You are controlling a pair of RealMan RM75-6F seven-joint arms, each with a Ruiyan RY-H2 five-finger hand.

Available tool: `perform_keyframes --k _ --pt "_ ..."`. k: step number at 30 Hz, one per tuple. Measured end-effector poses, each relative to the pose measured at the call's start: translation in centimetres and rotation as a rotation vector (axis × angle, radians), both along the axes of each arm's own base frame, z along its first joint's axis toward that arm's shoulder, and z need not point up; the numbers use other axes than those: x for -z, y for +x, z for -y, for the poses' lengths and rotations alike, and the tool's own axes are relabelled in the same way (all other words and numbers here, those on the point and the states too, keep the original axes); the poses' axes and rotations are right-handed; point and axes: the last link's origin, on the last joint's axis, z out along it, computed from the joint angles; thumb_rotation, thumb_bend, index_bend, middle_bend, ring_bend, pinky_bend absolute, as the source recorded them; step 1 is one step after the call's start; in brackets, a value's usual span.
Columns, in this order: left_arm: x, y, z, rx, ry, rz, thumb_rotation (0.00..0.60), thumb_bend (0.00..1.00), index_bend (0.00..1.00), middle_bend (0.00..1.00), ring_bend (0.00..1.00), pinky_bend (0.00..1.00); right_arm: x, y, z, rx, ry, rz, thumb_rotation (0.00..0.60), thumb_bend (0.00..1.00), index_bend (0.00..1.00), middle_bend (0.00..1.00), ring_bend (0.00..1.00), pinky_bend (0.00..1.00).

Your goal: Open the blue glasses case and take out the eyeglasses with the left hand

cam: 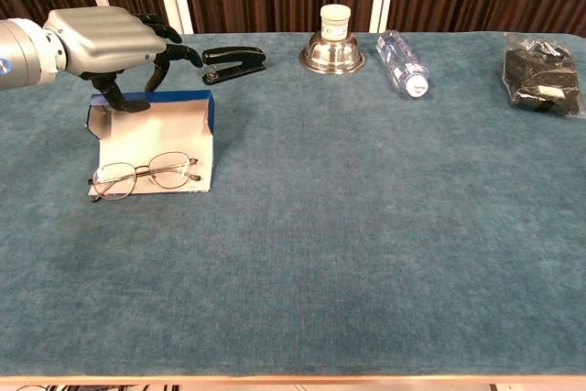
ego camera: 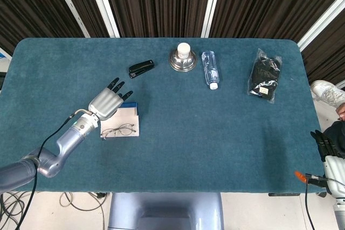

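Observation:
The blue glasses case [cam: 203, 114] lies open at the table's left, its pale lining facing up; it shows in the head view as well [ego camera: 129, 112]. The thin-framed eyeglasses [cam: 145, 175] rest folded on the near edge of the open flap, outside the case's box, and the head view shows the eyeglasses [ego camera: 118, 131] too. My left hand [cam: 105, 38] grips the back of the case, fingers apart, thumb pointing down near the box's left corner. In the head view the left hand [ego camera: 108, 102] hides the case's far left part. My right hand [ego camera: 329, 154] hangs off the table's right edge.
A black stapler [cam: 233, 63] lies just behind the case. Further right stand a metal bowl [cam: 333, 50] with a white jar, a lying water bottle [cam: 402, 63] and a black bagged item [cam: 542, 78]. An orange tip [ego camera: 299, 175] shows near my right hand.

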Motion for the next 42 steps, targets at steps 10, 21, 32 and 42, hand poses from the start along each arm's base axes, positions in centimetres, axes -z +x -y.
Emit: perform_keyframes --k 10,21,32,42 --pt "0.0 0.4 -0.1 0.011 0.003 0.001 0.600 0.37 0.13 0.51 0.05 0.04 0.0 0.0 0.0 0.000 -0.001 0.001 0.600 0.20 0.00 0.00 0.00 0.20" --pt "-0.6 0.0 -0.7 0.002 0.026 -0.011 0.600 0.37 0.14 0.51 0.05 0.04 0.0 0.0 0.0 0.000 0.001 0.002 0.600 0.20 0.00 0.00 0.00 0.20" --pt "-0.9 -0.7 -1.3 -0.021 0.049 -0.024 0.600 0.37 0.14 0.51 0.05 0.04 0.0 0.0 0.0 0.000 0.000 0.001 0.600 0.20 0.00 0.00 0.00 0.20" --pt "-1.0 -1.5 -1.8 -0.050 0.071 -0.040 0.600 0.37 0.14 0.50 0.05 0.04 0.0 0.0 0.0 0.000 0.001 0.001 0.600 0.20 0.00 0.00 0.00 0.20"
